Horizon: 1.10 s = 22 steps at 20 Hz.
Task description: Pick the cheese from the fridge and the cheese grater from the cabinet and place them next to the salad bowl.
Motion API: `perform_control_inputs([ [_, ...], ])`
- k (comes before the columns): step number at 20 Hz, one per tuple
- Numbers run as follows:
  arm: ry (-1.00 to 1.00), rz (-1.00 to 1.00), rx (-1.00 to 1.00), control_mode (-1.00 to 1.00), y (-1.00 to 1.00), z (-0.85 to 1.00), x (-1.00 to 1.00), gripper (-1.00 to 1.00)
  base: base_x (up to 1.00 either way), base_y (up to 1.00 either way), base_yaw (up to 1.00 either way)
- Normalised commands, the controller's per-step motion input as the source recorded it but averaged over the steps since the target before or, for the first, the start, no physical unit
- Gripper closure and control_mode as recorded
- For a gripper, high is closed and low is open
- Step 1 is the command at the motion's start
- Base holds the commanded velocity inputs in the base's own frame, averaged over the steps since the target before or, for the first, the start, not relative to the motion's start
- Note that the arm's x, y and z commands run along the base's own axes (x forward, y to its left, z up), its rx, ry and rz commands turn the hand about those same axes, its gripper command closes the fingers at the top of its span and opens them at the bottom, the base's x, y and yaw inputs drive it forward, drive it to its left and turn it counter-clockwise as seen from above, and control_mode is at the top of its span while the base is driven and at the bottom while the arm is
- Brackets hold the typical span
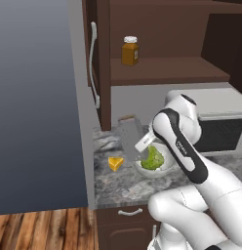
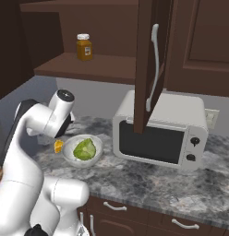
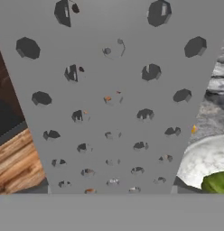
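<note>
- You see the cheese grater (image 1: 131, 137) above the counter (image 1: 118, 183), between the cheese (image 1: 115, 163) and the salad bowl (image 1: 153, 168).
- Its long axis is almost upright, a little tilted; the handle end points up and to the far left.
- The gripper (image 1: 145, 144) is at its lower right side and seems to hold it, jaws about half open.

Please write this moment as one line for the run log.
phase: placing grater | gripper: shut on cheese grater, above counter | cheese: on counter beside salad bowl | cabinet: open
</note>
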Motion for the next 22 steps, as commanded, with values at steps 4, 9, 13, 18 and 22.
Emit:
perform_control_inputs([
  [4, 0.05, 0.09, 0.00, -1.00, 0.20, -0.60, 0.00, 1.00, 0.00, 0.00, 0.00],
  [9, -0.04, 0.02, -0.01, -1.00, 0.20, -0.59, -0.03, 1.00, 0.00, 0.00, 0.00],
  [13, -0.05, -0.02, 0.00, -1.00, 0.20, -0.59, 0.02, 1.00, 0.00, 0.00, 0.00],
  [18, -0.07, 0.00, 0.00, -1.00, 0.22, -0.51, 0.05, 1.00, 0.00, 0.00, 0.00],
  [22, -0.03, 0.00, -0.04, -1.00, 0.18, -0.35, 0.23, 1.00, 0.00, 0.00, 0.00],
])
